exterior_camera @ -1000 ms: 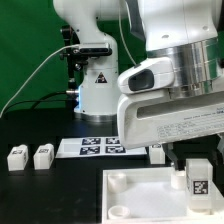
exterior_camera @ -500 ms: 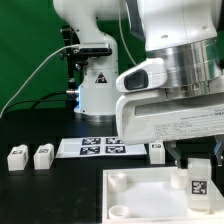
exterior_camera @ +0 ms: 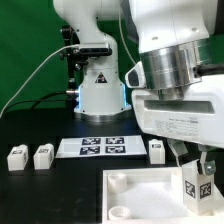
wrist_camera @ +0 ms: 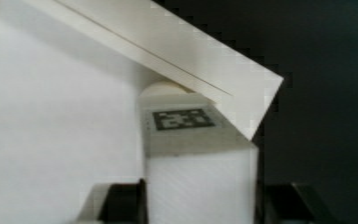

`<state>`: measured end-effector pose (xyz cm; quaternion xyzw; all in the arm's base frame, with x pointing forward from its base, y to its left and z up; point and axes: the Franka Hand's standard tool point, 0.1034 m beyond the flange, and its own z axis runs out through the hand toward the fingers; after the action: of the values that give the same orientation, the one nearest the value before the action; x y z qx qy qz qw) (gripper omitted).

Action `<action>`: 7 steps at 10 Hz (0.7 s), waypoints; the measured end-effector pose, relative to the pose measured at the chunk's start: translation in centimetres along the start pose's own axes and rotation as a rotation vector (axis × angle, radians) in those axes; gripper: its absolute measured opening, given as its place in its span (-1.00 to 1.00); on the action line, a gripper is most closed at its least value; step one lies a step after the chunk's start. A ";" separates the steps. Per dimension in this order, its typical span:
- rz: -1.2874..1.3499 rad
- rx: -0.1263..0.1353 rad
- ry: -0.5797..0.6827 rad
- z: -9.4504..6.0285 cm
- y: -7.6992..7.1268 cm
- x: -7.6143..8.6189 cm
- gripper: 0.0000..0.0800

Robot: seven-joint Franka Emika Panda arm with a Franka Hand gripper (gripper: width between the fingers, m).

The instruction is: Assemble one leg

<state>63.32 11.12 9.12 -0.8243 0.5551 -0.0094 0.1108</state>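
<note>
My gripper (exterior_camera: 200, 168) is shut on a leg (exterior_camera: 201, 186), a small white block with a black-and-white tag. It holds the leg, slightly tilted, at the near right corner of the large white tray-like piece (exterior_camera: 140, 192). In the wrist view the leg (wrist_camera: 197, 150) runs between my dark fingers (wrist_camera: 119, 203), with the gripper (wrist_camera: 208, 206) closed on its sides. The tray's white surface (wrist_camera: 51, 130) and its raised edge lie beneath it. Whether the leg touches the tray cannot be told.
Two look-alike legs (exterior_camera: 17, 156) (exterior_camera: 42, 155) stand at the exterior view's left. A third (exterior_camera: 156, 150) stands beside the marker board (exterior_camera: 100, 147). The robot base (exterior_camera: 98, 90) rises behind the board.
The wrist has turned. The held leg stayed about in place and now looks a little tilted.
</note>
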 end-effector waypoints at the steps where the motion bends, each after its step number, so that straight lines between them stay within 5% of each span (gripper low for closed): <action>1: 0.102 0.005 -0.005 0.0 0.0 -0.1 -0.27; 4: 0.227 0.006 -0.006 0.1 -0.2 -0.5 -0.26; 6: 0.177 0.005 -0.006 0.1 -0.1 -0.5 0.48; 7: -0.023 -0.011 -0.004 0.3 0.1 -0.5 0.48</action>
<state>63.02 11.61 8.91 -0.8313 0.5455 -0.0060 0.1070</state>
